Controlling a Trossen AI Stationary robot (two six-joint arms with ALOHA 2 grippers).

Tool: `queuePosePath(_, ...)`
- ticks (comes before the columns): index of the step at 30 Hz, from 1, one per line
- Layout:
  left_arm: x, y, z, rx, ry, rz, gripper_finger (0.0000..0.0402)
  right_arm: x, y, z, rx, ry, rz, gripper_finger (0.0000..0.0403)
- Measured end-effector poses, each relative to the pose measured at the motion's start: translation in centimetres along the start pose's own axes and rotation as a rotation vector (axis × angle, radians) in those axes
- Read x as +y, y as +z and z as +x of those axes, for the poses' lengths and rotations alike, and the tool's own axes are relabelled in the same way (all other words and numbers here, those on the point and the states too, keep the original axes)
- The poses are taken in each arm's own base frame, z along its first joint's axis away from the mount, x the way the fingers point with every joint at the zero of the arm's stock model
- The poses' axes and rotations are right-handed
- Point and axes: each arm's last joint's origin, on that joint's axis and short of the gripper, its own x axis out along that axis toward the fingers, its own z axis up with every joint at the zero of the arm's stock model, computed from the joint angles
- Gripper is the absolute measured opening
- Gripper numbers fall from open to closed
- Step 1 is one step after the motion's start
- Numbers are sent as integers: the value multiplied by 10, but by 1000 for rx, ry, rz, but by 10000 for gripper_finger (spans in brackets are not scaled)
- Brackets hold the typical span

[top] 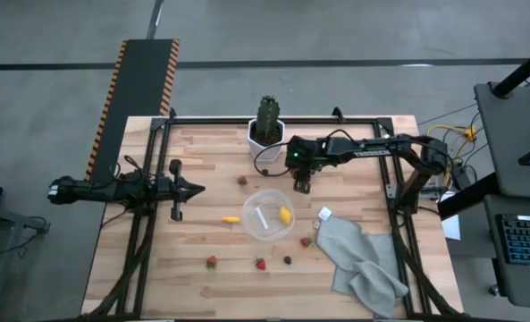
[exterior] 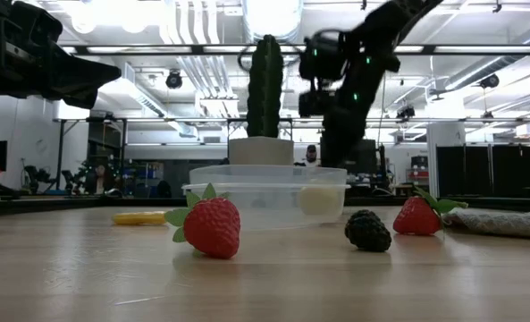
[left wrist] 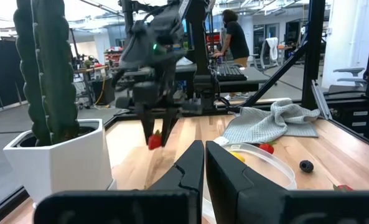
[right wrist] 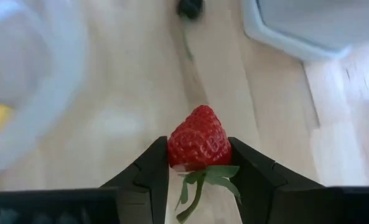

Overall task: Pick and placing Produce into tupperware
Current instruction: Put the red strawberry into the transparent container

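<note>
Overhead and level table-height views share the tupperware [top: 267, 216]; wrist cameras look past their fingers.

clear round tupperware [top: 266, 215] mid-table — lemon [top: 285, 215] inside, strawberries [top: 211, 262] outside

bright overhead lamps | low view backlit | right wrist background blurred

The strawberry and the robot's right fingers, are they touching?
Touching. In the right wrist view, the strawberry sits squeezed between the right gripper's two dark fingers, with no gap either side.
</note>
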Motion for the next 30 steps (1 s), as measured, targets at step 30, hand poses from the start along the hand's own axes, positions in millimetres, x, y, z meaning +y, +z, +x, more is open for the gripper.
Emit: queuePosePath(30,0,0,0,0,3,0,0,88,40,5,-67,221,-135,126)
